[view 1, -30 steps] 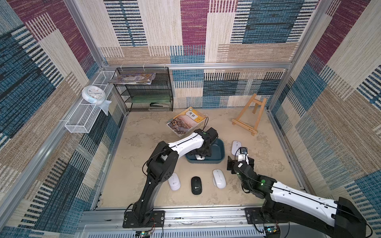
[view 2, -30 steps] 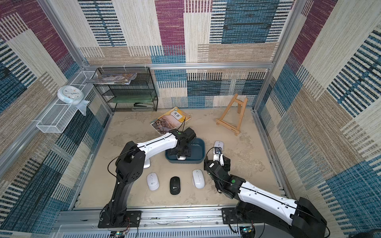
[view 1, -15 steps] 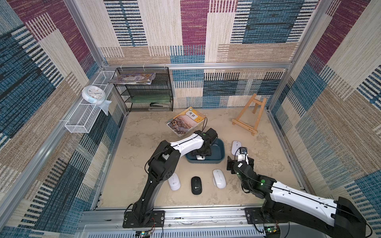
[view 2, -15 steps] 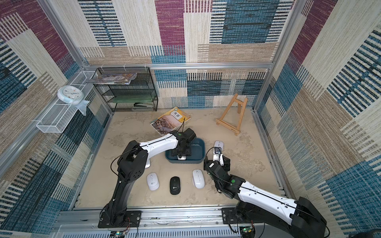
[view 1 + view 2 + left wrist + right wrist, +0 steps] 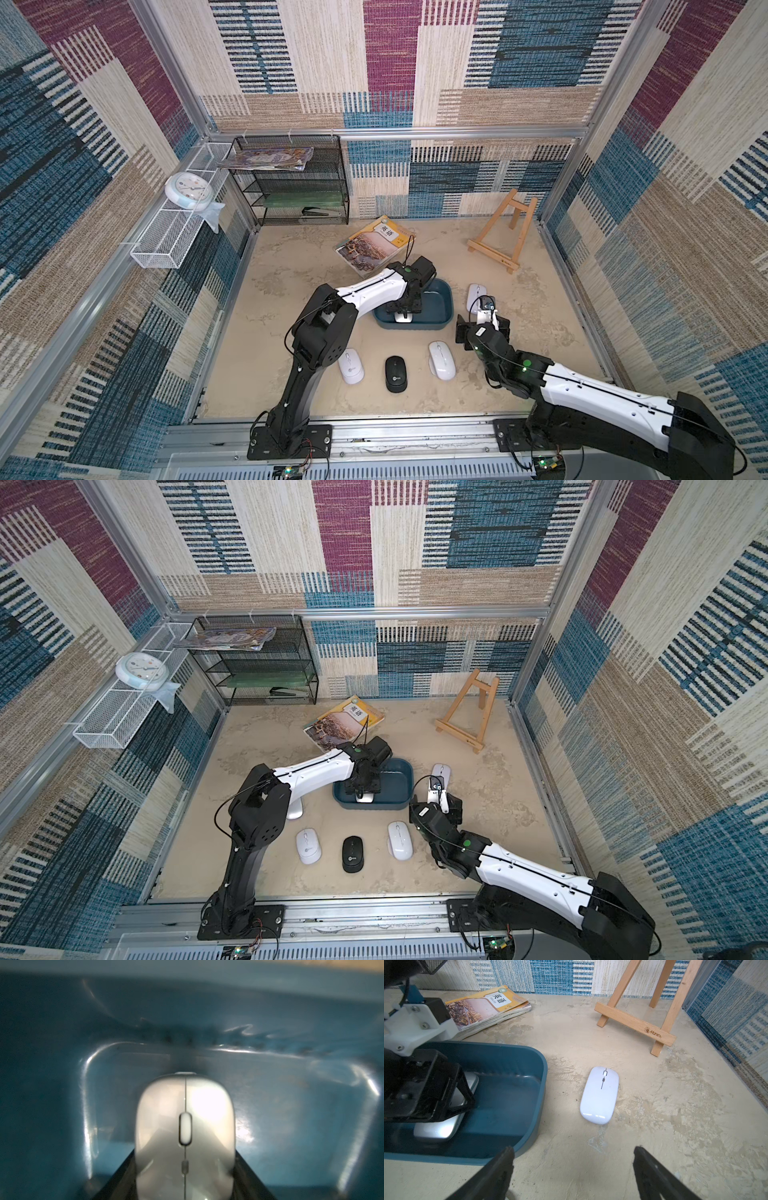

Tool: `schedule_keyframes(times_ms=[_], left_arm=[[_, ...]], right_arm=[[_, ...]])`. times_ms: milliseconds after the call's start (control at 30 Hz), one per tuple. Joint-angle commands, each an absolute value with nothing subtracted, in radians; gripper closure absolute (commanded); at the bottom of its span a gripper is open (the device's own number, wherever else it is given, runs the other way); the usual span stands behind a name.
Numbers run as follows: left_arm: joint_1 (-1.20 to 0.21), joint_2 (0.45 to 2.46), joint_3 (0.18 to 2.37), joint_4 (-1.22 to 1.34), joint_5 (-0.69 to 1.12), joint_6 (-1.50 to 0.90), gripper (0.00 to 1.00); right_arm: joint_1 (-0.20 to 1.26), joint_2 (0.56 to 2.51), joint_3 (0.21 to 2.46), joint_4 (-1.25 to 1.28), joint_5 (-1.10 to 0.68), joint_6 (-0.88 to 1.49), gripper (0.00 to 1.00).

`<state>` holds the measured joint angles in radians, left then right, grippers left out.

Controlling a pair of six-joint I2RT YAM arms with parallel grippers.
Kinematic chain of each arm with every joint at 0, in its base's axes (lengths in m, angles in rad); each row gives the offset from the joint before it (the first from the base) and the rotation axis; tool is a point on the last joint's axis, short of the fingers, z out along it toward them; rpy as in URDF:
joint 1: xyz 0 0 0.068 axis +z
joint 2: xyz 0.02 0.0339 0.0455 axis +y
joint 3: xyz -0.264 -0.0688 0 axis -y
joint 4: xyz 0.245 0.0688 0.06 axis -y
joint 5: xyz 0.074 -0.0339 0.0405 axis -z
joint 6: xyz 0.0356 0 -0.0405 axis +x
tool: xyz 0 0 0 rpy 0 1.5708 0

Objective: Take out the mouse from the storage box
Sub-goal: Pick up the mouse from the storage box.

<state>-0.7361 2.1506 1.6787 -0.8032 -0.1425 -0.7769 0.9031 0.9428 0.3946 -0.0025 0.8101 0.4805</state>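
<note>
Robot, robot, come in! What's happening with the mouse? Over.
Left hand clamped on silver mouse, mouse down in storage box. Right hand open, empty, beside box. Nothing blocking the lift; white mouse lies outside.

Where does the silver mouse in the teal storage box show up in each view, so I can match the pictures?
In a top view: silver mouse below centre, slightly right, by the storage box's near wall.
In a top view: same spot, slightly left of centre.
Left wrist: centre foreground, between the left gripper's fingers.
Right wrist: inside the box, half hidden by that gripper.
Shared landmark: the teal box.
</note>
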Motion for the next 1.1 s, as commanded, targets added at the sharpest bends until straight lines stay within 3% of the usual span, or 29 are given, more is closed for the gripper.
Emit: schedule_keyframes(times_ms=[0, 233, 500, 1067], left_arm=[[-0.738, 2.130, 1.670, -0.794, -0.147, -0.765, 0.49], [-0.738, 2.100, 1.656, -0.781, -0.135, -0.764, 0.51], [-0.782, 1.995, 1.630, -0.770, -0.131, -0.771, 0.50], [-1.008, 2.046, 1.748, -0.756, -0.071, -0.805, 0.50]], right_arm=[[0.902, 0.937, 0.402, 0.004, 0.822, 0.489, 0.07], [0.900, 0.930, 0.419, -0.031, 0.832, 0.504, 0.08], [0.891, 0.886, 0.716, -0.472, 0.875, 0.672, 0.08], [0.890, 0.625, 0.916, -0.644, 0.911, 0.611, 0.07]])
